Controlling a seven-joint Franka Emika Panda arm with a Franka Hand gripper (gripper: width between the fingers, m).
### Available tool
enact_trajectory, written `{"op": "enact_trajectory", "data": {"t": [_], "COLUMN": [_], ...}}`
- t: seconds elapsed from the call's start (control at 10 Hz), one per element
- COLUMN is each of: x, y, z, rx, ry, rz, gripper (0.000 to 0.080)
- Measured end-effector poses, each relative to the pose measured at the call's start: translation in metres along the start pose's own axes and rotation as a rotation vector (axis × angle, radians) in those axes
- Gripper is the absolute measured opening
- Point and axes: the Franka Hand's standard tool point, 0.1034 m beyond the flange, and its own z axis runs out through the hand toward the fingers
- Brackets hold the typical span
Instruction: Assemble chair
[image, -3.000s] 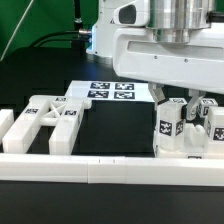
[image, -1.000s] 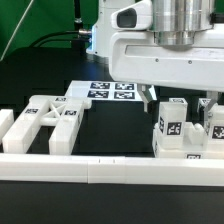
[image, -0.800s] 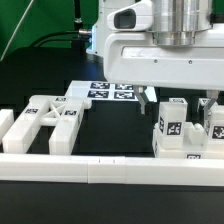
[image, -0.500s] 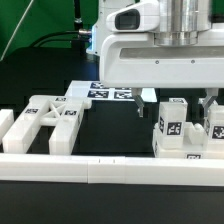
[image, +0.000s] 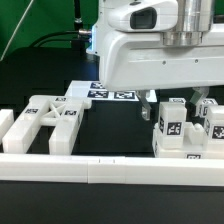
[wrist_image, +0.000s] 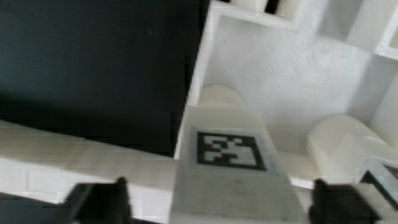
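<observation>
The chair parts are white tagged pieces on the black table. A cut-out frame (image: 50, 118) lies at the exterior view's left. Two upright blocks (image: 168, 128) (image: 214, 120) stand at the right, behind the front rail. My gripper (image: 172, 106) hangs just above the nearer right block, open, one dark finger (image: 147, 106) on each side of it. In the wrist view the tagged block (wrist_image: 222, 150) sits between the fingertips (wrist_image: 98, 203) of the gripper (wrist_image: 222, 206), with a gap on both sides. A second rounded piece (wrist_image: 342, 145) stands beside it.
The marker board (image: 108, 92) lies flat behind the gripper. A long white border rail (image: 100, 168) runs along the table's front edge. A small white piece (image: 5, 124) sits at the far left. The big white wrist body hides the space above the right blocks.
The gripper let go of the right block. Over the last second it has stayed over that block, and the wrist has turned. The nearer right block has turned; the other parts have not moved.
</observation>
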Motion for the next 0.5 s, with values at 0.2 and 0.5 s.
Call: {"op": "enact_trajectory", "data": {"t": [0.2,0.5], "x": [0.0,0.0], "y": [-0.0001,-0.0009], "z": [0.0001,0.0003], "rx": [0.0,0.003], "ry": [0.0,0.0], "rz": [0.026,0.174], "gripper": [0.0286,0.0286]}}
